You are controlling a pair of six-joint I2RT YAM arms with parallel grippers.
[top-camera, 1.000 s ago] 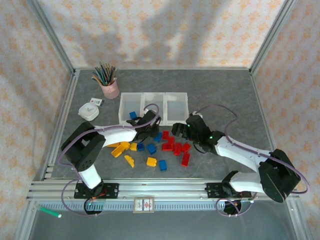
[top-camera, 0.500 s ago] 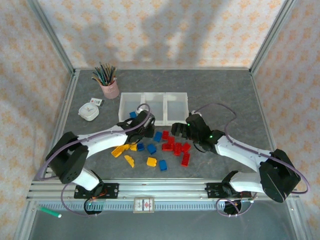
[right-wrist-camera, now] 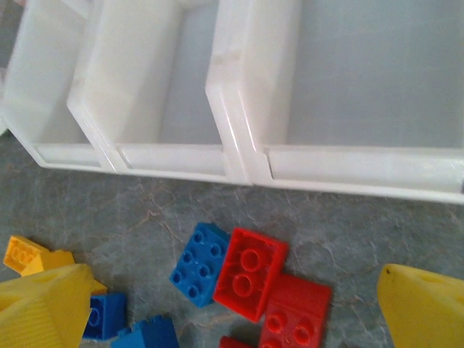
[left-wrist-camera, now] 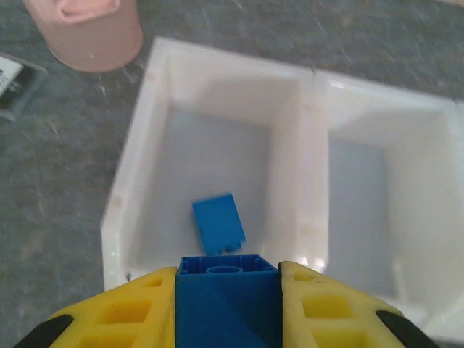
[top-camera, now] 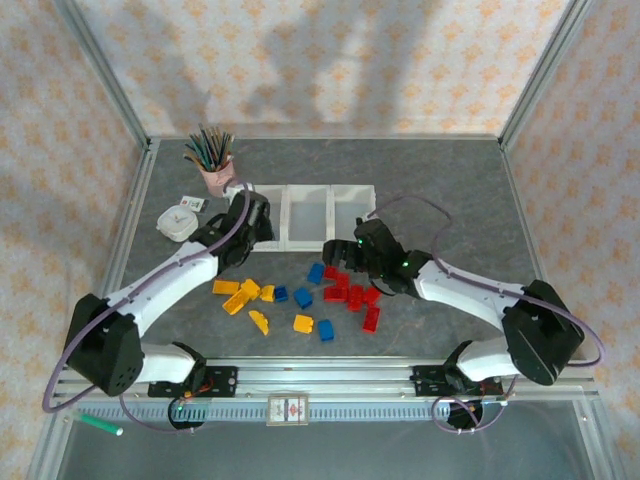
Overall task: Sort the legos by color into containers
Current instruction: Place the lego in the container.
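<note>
My left gripper [top-camera: 251,216] hangs over the left bin of the three joined white containers [top-camera: 306,190], shut on a blue lego [left-wrist-camera: 227,308] between its yellow fingers [left-wrist-camera: 123,315]. In that bin lies one more blue lego [left-wrist-camera: 217,224]. My right gripper [top-camera: 346,256] stands open just in front of the bins, low over the table. In the right wrist view its fingers [right-wrist-camera: 43,308] stand wide apart around a red lego [right-wrist-camera: 250,272] and a blue lego [right-wrist-camera: 201,262]. The middle and right bins [right-wrist-camera: 239,156] look bare. Yellow legos [top-camera: 241,295], blue legos [top-camera: 302,297] and red legos [top-camera: 356,296] lie loose on the table.
A pink cup of pencils [top-camera: 216,172] stands just left of the bins, close to my left wrist. A white round object [top-camera: 178,222] and a small card [top-camera: 193,203] lie further left. A green marker [top-camera: 100,424] rests below the front rail.
My left arm has swung from the pile up and to the left with the blue lego, ending over the left bin. My right gripper has shifted slightly left, still open.
</note>
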